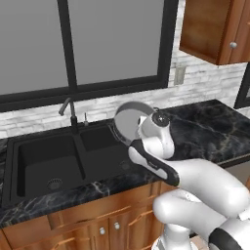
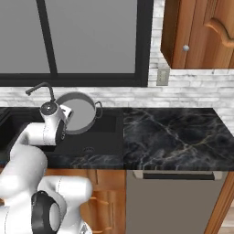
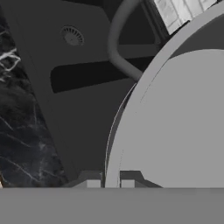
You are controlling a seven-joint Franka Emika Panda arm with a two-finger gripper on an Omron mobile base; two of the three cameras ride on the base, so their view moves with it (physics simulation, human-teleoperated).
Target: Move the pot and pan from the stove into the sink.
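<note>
Over the sink [image 1: 29, 161], the hand [image 3: 110, 183] pinches the tilted pot's [image 2: 78, 114] rim.

Pot [image 2: 78, 113] tilted over sink's [image 1: 29, 168] right basin, faucet [image 1: 68, 108] behind-left.

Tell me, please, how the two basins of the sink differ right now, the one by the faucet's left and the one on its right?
The left basin lies open to view, its round drain showing, with nothing above it. The right basin has the grey pot held tilted on edge above it by the gripper, shut on the pot's rim, and is partly hidden by pot and arm. Both are black, rectangular, and set in the same marble counter in front of the faucet.
</note>
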